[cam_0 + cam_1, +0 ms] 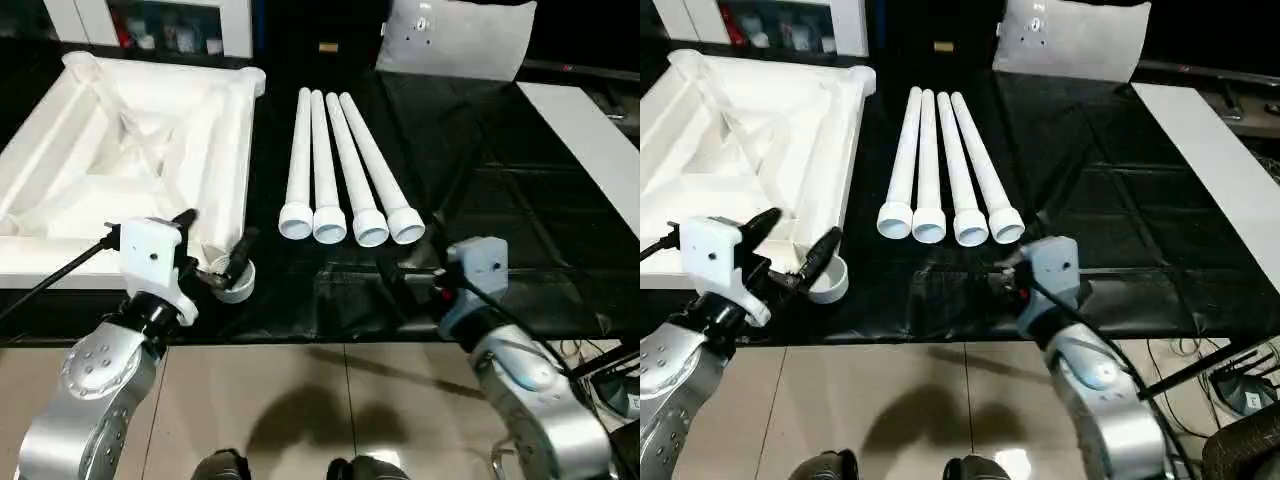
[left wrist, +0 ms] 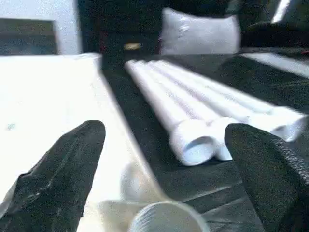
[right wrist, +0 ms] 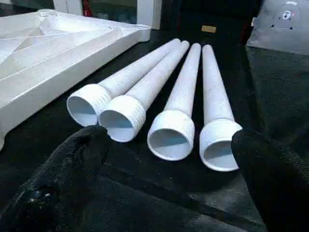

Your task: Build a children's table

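Black sheet [image 1: 480, 150] over tiled floor [image 1: 300, 400], grey-white cushion [image 1: 455, 38] and cabinet [image 1: 170, 25] behind

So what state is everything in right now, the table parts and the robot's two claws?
Table top: upside down, ribbed underside up, no legs fitted.
Four legs: lying loose side by side, threaded ends toward the robot.
Left gripper: open, over the top's near corner socket.
Right gripper: open, empty, facing the legs.
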Available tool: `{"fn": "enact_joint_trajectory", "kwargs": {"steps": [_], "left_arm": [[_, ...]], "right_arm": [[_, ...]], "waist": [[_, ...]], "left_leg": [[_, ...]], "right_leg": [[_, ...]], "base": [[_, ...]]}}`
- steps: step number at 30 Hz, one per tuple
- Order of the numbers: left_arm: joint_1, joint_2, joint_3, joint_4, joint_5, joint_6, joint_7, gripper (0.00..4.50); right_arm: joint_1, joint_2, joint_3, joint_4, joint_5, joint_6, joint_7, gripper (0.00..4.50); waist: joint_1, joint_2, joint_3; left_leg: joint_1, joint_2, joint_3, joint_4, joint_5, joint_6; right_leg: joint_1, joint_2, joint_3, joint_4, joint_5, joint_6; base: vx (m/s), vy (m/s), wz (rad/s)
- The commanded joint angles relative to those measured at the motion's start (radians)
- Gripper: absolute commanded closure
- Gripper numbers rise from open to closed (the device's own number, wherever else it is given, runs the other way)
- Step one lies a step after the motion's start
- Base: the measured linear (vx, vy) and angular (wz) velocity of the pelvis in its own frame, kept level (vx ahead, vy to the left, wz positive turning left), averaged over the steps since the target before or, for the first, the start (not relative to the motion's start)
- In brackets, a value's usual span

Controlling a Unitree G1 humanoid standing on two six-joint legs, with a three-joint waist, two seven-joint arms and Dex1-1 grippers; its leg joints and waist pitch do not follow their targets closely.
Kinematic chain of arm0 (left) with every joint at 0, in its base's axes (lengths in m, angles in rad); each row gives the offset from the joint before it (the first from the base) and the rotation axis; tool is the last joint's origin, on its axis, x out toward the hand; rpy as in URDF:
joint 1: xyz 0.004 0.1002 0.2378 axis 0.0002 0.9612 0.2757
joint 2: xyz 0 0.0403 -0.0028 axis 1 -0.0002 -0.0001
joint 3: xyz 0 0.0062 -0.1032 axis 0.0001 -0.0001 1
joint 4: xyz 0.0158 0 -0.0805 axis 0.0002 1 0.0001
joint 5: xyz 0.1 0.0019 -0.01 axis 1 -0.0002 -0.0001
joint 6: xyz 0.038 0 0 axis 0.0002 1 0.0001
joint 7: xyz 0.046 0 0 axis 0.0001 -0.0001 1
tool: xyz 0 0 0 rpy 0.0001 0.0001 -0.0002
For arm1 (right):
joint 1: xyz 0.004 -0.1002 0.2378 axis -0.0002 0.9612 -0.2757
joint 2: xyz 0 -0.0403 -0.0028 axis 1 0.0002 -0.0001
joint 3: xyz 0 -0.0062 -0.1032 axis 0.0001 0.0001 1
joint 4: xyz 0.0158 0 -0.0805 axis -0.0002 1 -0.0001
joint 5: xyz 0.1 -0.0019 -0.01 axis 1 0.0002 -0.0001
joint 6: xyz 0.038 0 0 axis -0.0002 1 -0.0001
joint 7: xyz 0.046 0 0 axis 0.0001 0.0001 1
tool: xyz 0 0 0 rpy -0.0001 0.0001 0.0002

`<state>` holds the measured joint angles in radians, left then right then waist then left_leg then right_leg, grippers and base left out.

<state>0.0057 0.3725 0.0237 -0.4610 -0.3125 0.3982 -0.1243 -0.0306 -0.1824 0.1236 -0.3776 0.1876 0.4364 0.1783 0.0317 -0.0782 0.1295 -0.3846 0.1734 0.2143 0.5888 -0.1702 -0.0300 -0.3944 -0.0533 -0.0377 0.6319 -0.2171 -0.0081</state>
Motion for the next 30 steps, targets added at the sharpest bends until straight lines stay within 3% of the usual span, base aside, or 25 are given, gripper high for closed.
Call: {"fn": "enact_joint_trajectory", "kwargs": {"steps": [1,4,5,7,9,10,11,12,13,14,15,16,17,18,19,20,21,22,23,24,25,27,28,29,30], "left_arm": [[0.0,-0.006,0.003,0.007,0.032,0.036,0.045,0.06],[0.0,-0.025,0.007,0.005,0.05,0.058,0.072,0.06],[-0.002,-0.055,0.01,0.006,0.08,0.067,0.088,0.06],[0.002,-0.071,0.006,0.005,0.094,0.067,0.103,0.06],[0.014,-0.074,-0.009,-0.003,0.099,0.073,0.122,0.06],[0.025,-0.075,-0.023,-0.008,0.106,0.079,0.134,0.06],[0.027,-0.079,-0.027,-0.01,0.109,0.082,0.135,0.06],[0.029,-0.08,-0.034,-0.011,0.112,0.086,0.133,0.06],[0.03,-0.082,-0.038,-0.013,0.114,0.089,0.131,0.06],[0.029,-0.086,-0.04,-0.013,0.122,0.087,0.124,0.06],[0.028,-0.09,-0.042,-0.012,0.128,0.086,0.118,0.06],[0.027,-0.097,-0.042,-0.01,0.137,0.084,0.114,0.06],[0.025,-0.098,-0.043,-0.008,0.139,0.083,0.113,0.06],[0.023,-0.097,-0.05,-0.004,0.145,0.077,0.113,0.06],[0.022,-0.089,-0.061,-0.003,0.158,0.078,0.114,0.06],[0.022,-0.089,-0.061,-0.003,0.158,0.078,0.114,0.06],[0.024,-0.084,-0.068,-0.003,0.165,0.084,0.118,0.06],[0.028,-0.083,-0.071,-0.004,0.167,0.084,0.119,0.06],[0.036,-0.077,-0.075,-0.008,0.166,0.085,0.107,0.06],[0.042,-0.077,-0.076,-0.011,0.163,0.085,0.097,0.06],[0.049,-0.082,-0.073,-0.014,0.16,0.087,0.085,0.06],[0.054,-0.091,-0.068,-0.015,0.159,0.08,0.083,0.06],[0.059,-0.1,-0.07,-0.013,0.16,0.078,0.084,0.06],[0.062,-0.105,-0.074,-0.01,0.162,0.075,0.086,0.06],[0.064,-0.11,-0.076,-0.009,0.158,0.072,0.085,0.06]], "right_arm": [[-0.003,0.009,0.003,0.008,-0.003,0.04,-0.016,0.0],[-0.003,0.027,-0.002,0.015,0.012,0.052,-0.01,0.0],[-0.002,0.039,-0.002,0.028,0.009,0.024,-0.001,0.0],[-0.003,0.039,0.007,0.042,-0.013,-0.009,-0.004,0.0],[-0.009,0.045,0.009,0.052,-0.013,-0.009,-0.015,0.0],[-0.015,0.055,0.009,0.056,-0.005,0.0,-0.017,0.0],[-0.017,0.062,0.007,0.056,0.0,0.006,-0.016,0.0],[-0.018,0.068,0.006,0.057,0.004,0.009,-0.014,0.0],[-0.018,0.072,0.005,0.057,0.006,0.01,-0.014,0.0],[-0.018,0.076,0.005,0.058,0.005,0.011,-0.012,0.0],[-0.018,0.078,0.007,0.059,0.004,0.013,-0.011,0.0],[-0.018,0.081,0.01,0.064,0.006,0.01,-0.005,0.0],[-0.018,0.082,0.013,0.067,0.006,0.008,-0.002,0.0],[-0.019,0.081,0.02,0.075,0.004,0.002,0.002,0.0],[-0.018,0.082,0.023,0.079,0.005,0.003,0.002,0.0],[-0.018,0.082,0.023,0.079,0.005,0.003,0.002,0.0],[-0.018,0.084,0.023,0.081,0.005,0.006,0.002,0.0],[-0.018,0.086,0.021,0.083,0.003,0.008,0.002,0.0],[-0.017,0.088,0.016,0.085,0.007,0.01,0.005,0.0],[-0.016,0.089,0.012,0.086,0.01,0.01,0.006,0.0],[-0.015,0.089,0.006,0.087,0.015,0.012,0.008,0.0],[-0.014,0.087,0.003,0.088,0.016,0.011,0.009,0.0],[-0.012,0.081,0.003,0.085,0.014,0.012,0.011,0.0],[-0.01,0.075,0.003,0.083,0.011,0.013,0.013,0.0],[-0.009,0.071,0.004,0.081,0.007,0.013,0.014,0.0]], "waist": [[0.003,0.024,-0.081],[0.008,0.027,-0.086],[0.011,0.022,-0.092],[0.036,0.019,-0.096],[0.055,0.014,-0.097],[0.066,0.028,-0.091],[0.066,0.036,-0.092],[0.054,0.05,-0.089],[0.024,0.065,-0.103],[0.003,0.073,-0.112],[-0.007,0.077,-0.113],[-0.02,0.06,-0.109],[-0.01,0.068,-0.105],[-0.015,0.047,-0.103],[-0.002,0.02,-0.115],[0.02,0.021,-0.106],[0.015,0.012,-0.094],[-0.021,0.037,-0.092],[-0.044,0.041,-0.073],[-0.081,0.108,-0.078],[-0.062,0.119,-0.077],[-0.062,0.117,-0.082],[-0.062,0.08,-0.109],[-0.061,0.052,-0.131],[-0.049,0.045,-0.124]], "left_leg": [[0.029,0.059,-0.043,-0.065,-0.22,-0.06],[0.032,0.061,-0.047,-0.066,-0.27,-0.067],[0.026,0.058,-0.04,-0.06,-0.274,-0.047],[0.009,0.053,-0.043,-0.021,-0.239,0.035],[-0.009,0.057,-0.065,0.026,-0.206,0.07],[-0.031,0.075,-0.113,0.072,-0.185,0.079],[-0.03,0.076,-0.123,0.058,-0.176,0.073],[0.0,0.073,-0.111,-0.003,-0.235,0.069],[0.056,0.054,-0.083,-0.056,-0.294,0.066],[0.073,0.047,-0.084,-0.073,-0.298,0.07],[0.074,0.051,-0.084,-0.097,-0.304,0.071],[0.041,0.065,-0.067,-0.146,-0.37,0.048],[0.036,0.067,-0.06,-0.157,-0.416,0.024],[0.028,0.065,-0.05,-0.169,-0.533,-0.05],[0.015,0.045,-0.055,-0.113,-0.6,-0.143],[0.043,0.031,-0.073,-0.012,-0.596,-0.135],[0.064,0.026,-0.134,0.134,-0.451,-0.085],[0.0,0.023,-0.227,0.187,-0.11,-0.126],[0.016,0.025,-0.235,0.126,-0.279,-0.151],[-0.021,0.032,-0.268,-0.085,-0.898,-0.28],[-0.038,0.035,-0.272,-0.146,-1.089,-0.29],[-0.023,0.025,-0.241,-0.147,-1.081,-0.286],[-0.005,0.002,-0.229,-0.11,-0.898,-0.281],[0.016,0.001,-0.23,-0.075,-0.744,-0.256],[-0.004,0.013,-0.225,-0.041,-0.538,-0.203]], "right_leg": [[0.033,-0.072,0.058,-0.077,-0.129,-0.116],[0.029,-0.078,0.058,-0.087,-0.225,-0.105],[0.034,-0.094,0.067,-0.093,-0.25,-0.108],[0.051,-0.17,0.111,-0.133,-0.332,-0.121],[0.07,-0.239,0.15,-0.159,-0.405,-0.124],[0.07,-0.295,0.17,-0.179,-0.534,-0.146],[0.072,-0.274,0.152,-0.175,-0.548,-0.156],[0.05,-0.184,0.099,-0.153,-0.538,-0.167],[0.017,-0.063,0.024,-0.087,-0.381,-0.147],[0.0,-0.018,-0.012,-0.04,-0.286,-0.125],[-0.008,0.004,-0.039,0.006,-0.213,-0.098],[0.001,0.006,-0.076,0.077,-0.103,-0.022],[0.006,-0.008,-0.08,0.076,-0.11,-0.015],[0.02,-0.038,-0.065,0.047,-0.146,-0.027],[0.023,-0.13,0.0,-0.042,-0.322,-0.063],[-0.015,-0.222,0.061,-0.118,-0.48,-0.095],[-0.026,-0.331,0.103,-0.203,-0.633,-0.113],[0.065,-0.308,-0.013,-0.177,-0.778,-0.104],[0.049,-0.238,-0.082,-0.157,-0.798,-0.081],[0.064,-0.054,-0.108,0.025,-0.435,-0.029],[0.083,-0.031,-0.091,0.09,-0.093,-0.047],[0.076,-0.028,-0.093,0.086,-0.009,-0.06],[0.091,-0.064,-0.065,0.028,-0.092,-0.062],[0.084,-0.098,-0.036,-0.013,-0.132,-0.055],[0.094,-0.189,0.002,-0.074,-0.311,-0.074]], "base": [[0.0,0.0,0.0],[0.0,0.0,0.0],[0.0,0.0,0.0],[0.0,0.0,0.0],[-0.026,0.08,-0.03],[-0.027,0.106,-0.04],[-0.011,0.166,-0.09],[-0.019,0.188,0.0],[-0.019,0.188,0.0],[-0.043,0.195,0.08],[-0.058,0.193,0.09],[-0.058,0.193,0.09],[-0.071,0.138,0.09],[-0.069,0.088,-0.06],[-0.069,0.088,-0.06],[-0.081,0.082,-0.06],[0.0,0.0,0.0],[-0.035,0.151,-0.34],[-0.04,0.219,-0.55],[-0.115,0.291,-0.56],[-0.128,0.186,-0.19],[-0.09,0.08,0.03],[-0.069,0.057,0.02],[0.0,0.0,0.0],[-0.066,-0.031,-0.18]]}}
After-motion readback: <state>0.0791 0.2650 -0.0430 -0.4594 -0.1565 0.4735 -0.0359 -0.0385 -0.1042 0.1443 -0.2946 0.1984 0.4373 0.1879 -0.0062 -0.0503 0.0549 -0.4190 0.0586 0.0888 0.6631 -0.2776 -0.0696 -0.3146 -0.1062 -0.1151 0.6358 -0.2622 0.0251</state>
